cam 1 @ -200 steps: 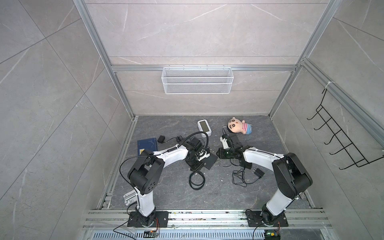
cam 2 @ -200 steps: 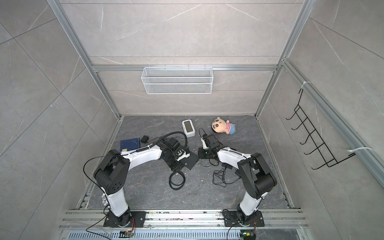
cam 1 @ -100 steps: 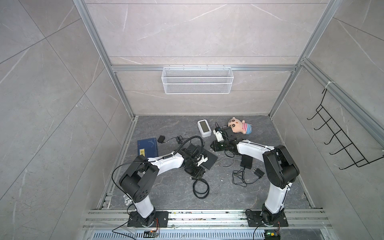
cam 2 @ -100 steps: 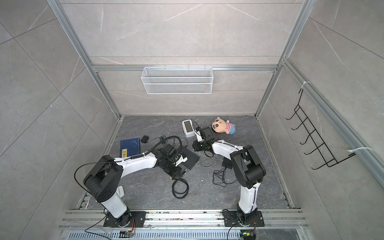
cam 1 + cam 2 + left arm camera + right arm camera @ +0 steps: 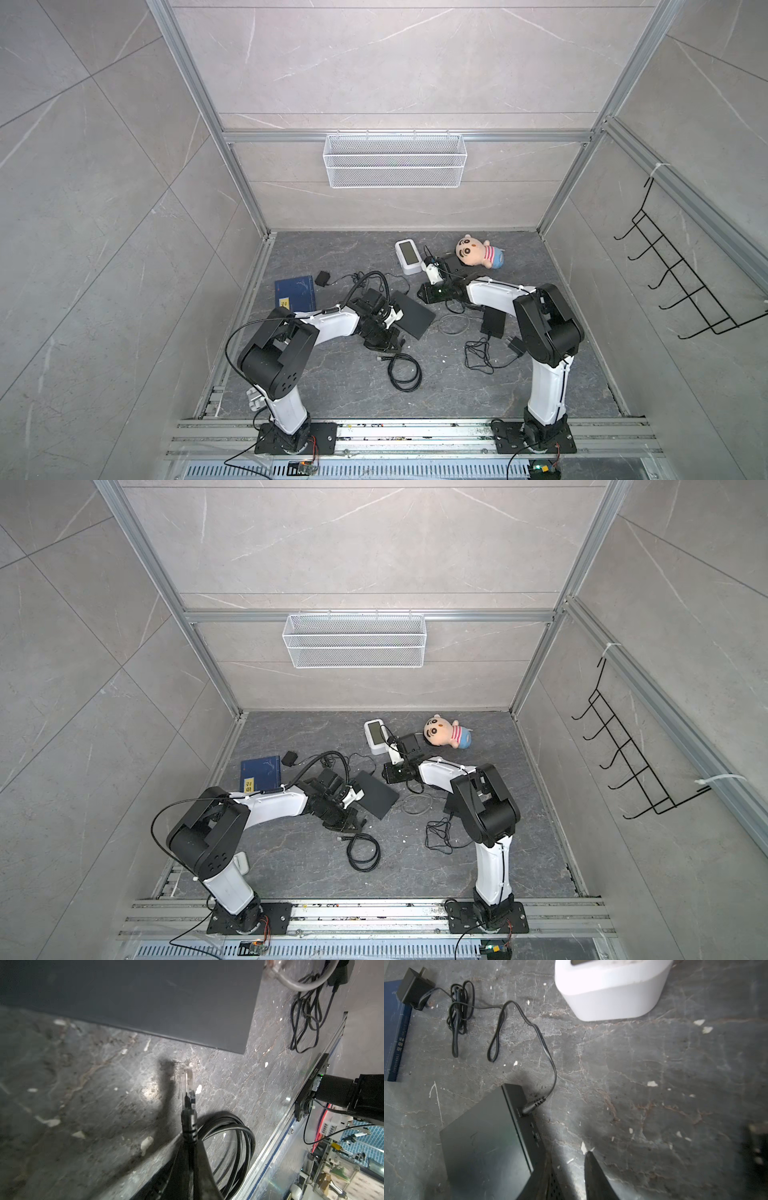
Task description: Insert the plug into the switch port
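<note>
Black rubber, the ribbed boot [image 5: 188,1124] of a network cable, stands out from between the fingers of the left gripper [image 5: 189,1147], which is clamped tight on it. Past the boot sits the clear plug [image 5: 186,1082]. It points down at the grey stone floor [image 5: 93,1095], just off the long edge of the switch [image 5: 145,1001], near one corner and apart from it. Whether its tip touches the floor is hard to say in the blurred wrist view. The rest of the cable lies in a loose coil [image 5: 234,1132] behind the gripper, and in both top views that coil [image 5: 405,372] rests on the floor towards the front rail.

The right gripper [image 5: 568,1155] hangs low over the floor at another side of the switch [image 5: 483,1147]. Its jaws are a narrow way apart, with bare floor and part of the switch's side face seen between them. One finger [image 5: 550,1176] overlaps the switch's side edge in the wrist view. A thin power lead [image 5: 533,1104] is plugged into the switch's side face there and trails off in loops to an adapter [image 5: 415,989] beside a blue book [image 5: 394,1032]. A white device [image 5: 610,991] stands farther off, and in a top view a plush doll [image 5: 478,253] lies near it.
</note>
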`<state>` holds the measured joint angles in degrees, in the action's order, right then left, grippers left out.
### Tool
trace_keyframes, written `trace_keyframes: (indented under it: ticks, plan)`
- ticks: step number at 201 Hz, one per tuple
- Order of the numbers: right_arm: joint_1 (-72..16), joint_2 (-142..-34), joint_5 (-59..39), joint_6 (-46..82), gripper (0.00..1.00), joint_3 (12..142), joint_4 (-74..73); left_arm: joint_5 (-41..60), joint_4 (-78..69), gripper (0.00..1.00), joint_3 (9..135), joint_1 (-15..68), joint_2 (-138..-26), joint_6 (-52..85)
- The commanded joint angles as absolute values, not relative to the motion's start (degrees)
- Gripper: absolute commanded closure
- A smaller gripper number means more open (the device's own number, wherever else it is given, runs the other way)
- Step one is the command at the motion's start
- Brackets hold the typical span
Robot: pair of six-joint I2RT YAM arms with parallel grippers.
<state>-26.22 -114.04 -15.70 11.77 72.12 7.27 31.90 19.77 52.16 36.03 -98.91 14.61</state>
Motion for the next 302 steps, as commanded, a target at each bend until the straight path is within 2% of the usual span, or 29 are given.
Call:
trace_keyframes:
  ticks: [1, 33, 51, 96, 119, 151, 175, 209, 302]
  plan:
    - [-26.23, -115.05, -16.7, 11.64, 0.69, 72.8, 7.79, 22.84, 26.27, 0.95, 55.74, 38.19, -98.43, 11.54]
    - [-26.24, -113.89, -16.84, 12.35, 0.69, 72.05, 7.93, 5.35, 34.82, 0.95, 60.03, 42.66, -96.78, 7.48]
    - [-26.26, -111.86, -21.24, 13.51, 0.69, 70.5, 7.84, -1.2, 36.48, 0.95, 60.21, 44.91, -95.47, 4.85]
    - [-25.81, -104.34, -36.39, 24.08, 0.69, 57.19, -4.44, -3.23, 31.4, 0.96, 57.4, 44.64, -89.36, 1.41]
    - [-25.45, -103.32, -43.02, 36.54, 0.69, 49.75, -19.51, -0.2, 26.27, 0.96, 54.88, 44.05, -85.89, 1.1]
    - [-25.72, -104.97, -47.4, 55.88, 0.68, 40.39, -50.03, 1.63, 25.31, 0.96, 53.6, 43.77, -83.4, 1.19]
    - [-26.83, -107.8, -48.78, 62.56, 0.67, 39.2, -59.56, 2.41, 24.51, 0.96, 52.59, 43.68, -81.73, 1.98]
    - [-29.72, -109.97, -48.66, 64.6, 0.66, 39.54, -63.92, 3.02, 24.04, 0.96, 52.16, 43.48, -81.02, 2.44]
    - [-32.66, -109.5, -47.0, 58.74, 0.66, 41.48, -54.21, 4.16, 23.12, 0.96, 52.95, 42.89, -82.05, 2.64]
